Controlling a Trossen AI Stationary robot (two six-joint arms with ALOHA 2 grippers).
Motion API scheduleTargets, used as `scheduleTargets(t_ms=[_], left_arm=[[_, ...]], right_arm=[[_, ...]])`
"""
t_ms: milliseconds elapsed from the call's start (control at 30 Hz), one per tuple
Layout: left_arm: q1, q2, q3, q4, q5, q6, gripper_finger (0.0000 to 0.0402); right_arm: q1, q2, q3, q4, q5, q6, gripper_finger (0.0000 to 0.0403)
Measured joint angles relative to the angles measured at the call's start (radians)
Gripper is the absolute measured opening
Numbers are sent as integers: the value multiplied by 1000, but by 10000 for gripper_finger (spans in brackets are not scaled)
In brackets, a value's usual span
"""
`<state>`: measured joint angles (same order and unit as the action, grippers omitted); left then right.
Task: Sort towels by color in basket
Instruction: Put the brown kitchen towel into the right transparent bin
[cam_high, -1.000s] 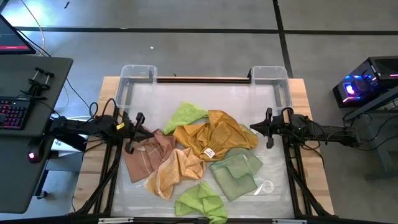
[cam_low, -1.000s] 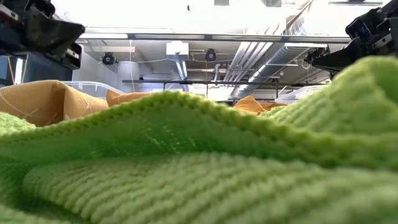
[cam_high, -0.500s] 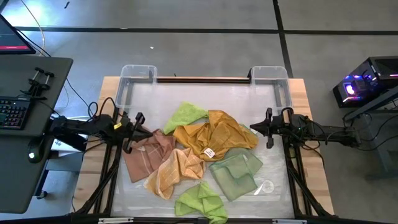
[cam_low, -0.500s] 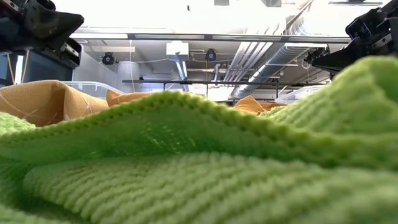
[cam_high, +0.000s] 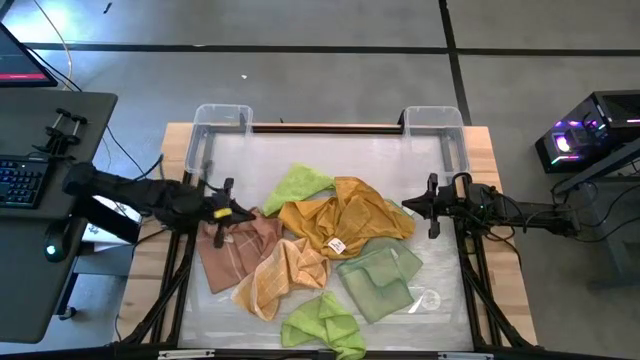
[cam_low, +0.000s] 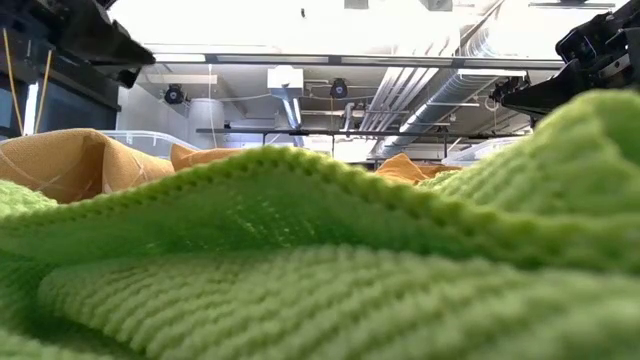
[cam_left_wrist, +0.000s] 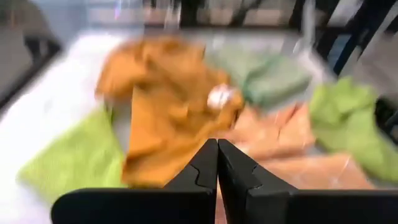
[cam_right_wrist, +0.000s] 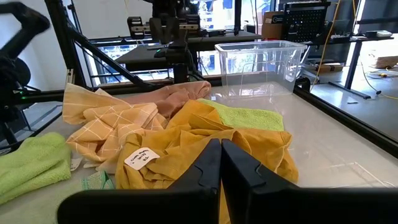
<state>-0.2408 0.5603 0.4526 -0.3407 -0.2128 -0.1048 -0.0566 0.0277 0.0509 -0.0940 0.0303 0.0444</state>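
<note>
- Towels lie in a loose heap on the table (cam_high: 490, 150); nearest is a lime green towel (cam_high: 325, 322), with a pale sage green towel (cam_high: 378, 277) just beyond on the right.
- Light orange-tan towel (cam_high: 280, 275) and pink-brown towel (cam_high: 240, 245) lie left of centre.
- Mustard towel (cam_high: 345, 220) covers the centre; a second lime towel (cam_high: 300, 183) lies behind it.
- Left gripper (cam_high: 226, 212), jaws together, holding nothing, is over the pink-brown towel's far edge.
- Right gripper (cam_high: 432, 207), jaws together, empty, waits at the heap's right side.
- Two clear bins (cam_high: 222, 120) stand at the far corners.
</note>
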Motion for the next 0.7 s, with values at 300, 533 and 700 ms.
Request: scheduleTargets(t_ms=[300, 533, 700], left_arm=[[-4, 311, 185, -366, 13, -523, 0], [-4, 455, 184, -512, 93, -942, 44], [-4, 526, 184, -530, 133, -1100, 121]], right_arm=[[0, 0, 0, 0, 0, 0, 1], [0, 0, 0, 0, 0, 0, 1], [0, 0, 0, 0, 0, 0, 1]])
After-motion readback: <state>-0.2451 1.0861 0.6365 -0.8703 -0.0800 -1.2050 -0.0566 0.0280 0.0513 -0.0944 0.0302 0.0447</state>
